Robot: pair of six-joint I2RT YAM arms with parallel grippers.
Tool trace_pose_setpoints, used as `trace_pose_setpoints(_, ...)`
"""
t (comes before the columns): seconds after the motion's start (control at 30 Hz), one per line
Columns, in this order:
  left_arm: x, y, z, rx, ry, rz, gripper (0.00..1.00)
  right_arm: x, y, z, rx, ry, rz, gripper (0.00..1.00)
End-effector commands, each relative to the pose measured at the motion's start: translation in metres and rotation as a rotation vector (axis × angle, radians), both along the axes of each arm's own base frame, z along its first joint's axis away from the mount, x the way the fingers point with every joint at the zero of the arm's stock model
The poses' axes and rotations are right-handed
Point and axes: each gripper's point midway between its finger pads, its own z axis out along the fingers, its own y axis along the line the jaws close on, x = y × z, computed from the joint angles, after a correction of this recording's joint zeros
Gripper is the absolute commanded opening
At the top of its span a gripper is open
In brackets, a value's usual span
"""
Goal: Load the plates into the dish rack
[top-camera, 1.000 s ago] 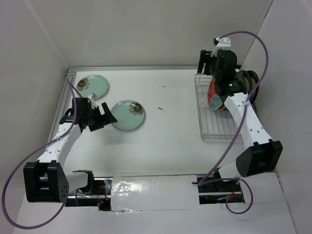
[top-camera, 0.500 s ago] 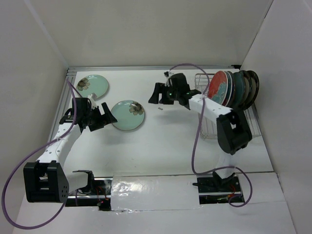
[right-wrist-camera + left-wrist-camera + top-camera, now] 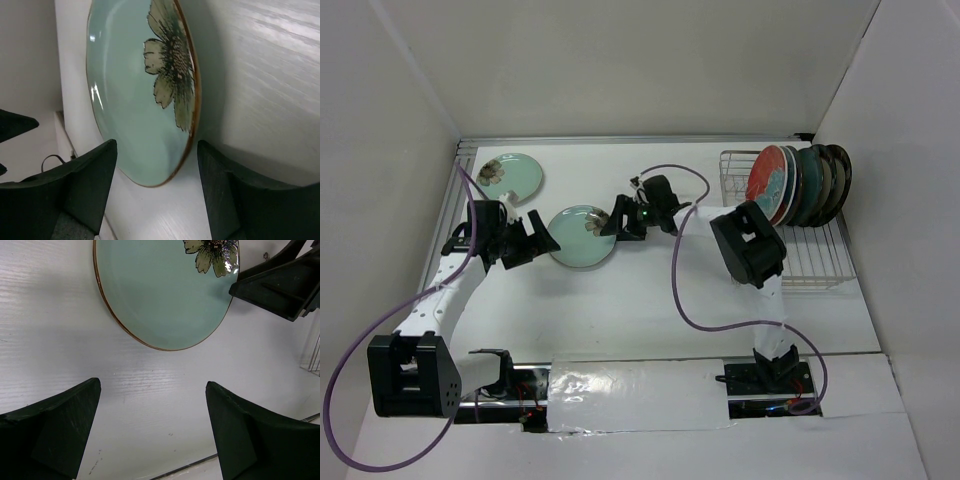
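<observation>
A pale mint plate with a dark flower (image 3: 582,237) lies flat on the white table. My left gripper (image 3: 542,238) is open just left of it; in the left wrist view the plate (image 3: 165,295) lies ahead of the empty open gripper (image 3: 152,430). My right gripper (image 3: 613,220) is open at the plate's right edge. In the right wrist view the plate's near rim (image 3: 135,90) sits just ahead of the gap of that gripper (image 3: 156,150). A second mint plate (image 3: 510,175) lies at the far left. The dish rack (image 3: 790,265) holds a red plate (image 3: 767,185) and dark plates (image 3: 820,180) upright.
White walls close in the table on the left, back and right. The right arm's purple cable (image 3: 680,290) loops over the table's middle. A small dark speck (image 3: 657,178) lies near the back. The right gripper's finger (image 3: 280,285) shows in the left wrist view.
My right arm has swung from the dish rack leftwards across the table to the mint plate's right edge. The left arm and both mint plates have not moved.
</observation>
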Motion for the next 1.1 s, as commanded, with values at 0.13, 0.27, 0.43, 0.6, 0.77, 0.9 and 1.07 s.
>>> trace_pose_setpoints(0.13,0.005,-0.002,0.014,-0.004,-0.051,-0.007,0.99,-0.020,0.028,-0.051,0.023,0.104,0.058,0.65)
trace_pose_setpoints(0.27,0.005,-0.002,0.014,-0.004,-0.051,-0.007,0.99,-0.018,0.028,-0.067,0.026,0.136,0.028,0.34)
trace_pose_setpoints(0.43,0.005,-0.002,0.014,-0.004,-0.051,-0.007,0.99,-0.006,0.030,-0.060,-0.005,0.087,0.028,0.00)
trace_pose_setpoints(0.6,0.006,0.000,0.014,0.002,-0.051,-0.001,0.99,0.032,0.020,-0.002,-0.057,-0.091,-0.034,0.00)
trace_pose_setpoints(0.77,0.005,0.000,0.016,0.003,-0.060,-0.001,0.99,0.062,-0.006,0.078,-0.189,-0.308,-0.129,0.00)
trace_pose_setpoints(0.9,0.005,0.000,0.017,0.003,-0.060,-0.001,0.99,0.080,-0.057,0.163,-0.306,-0.500,-0.325,0.00)
trace_pose_setpoints(1.07,0.005,-0.001,0.017,-0.003,-0.057,0.006,0.99,0.077,-0.122,0.237,-0.463,-0.676,-0.511,0.00)
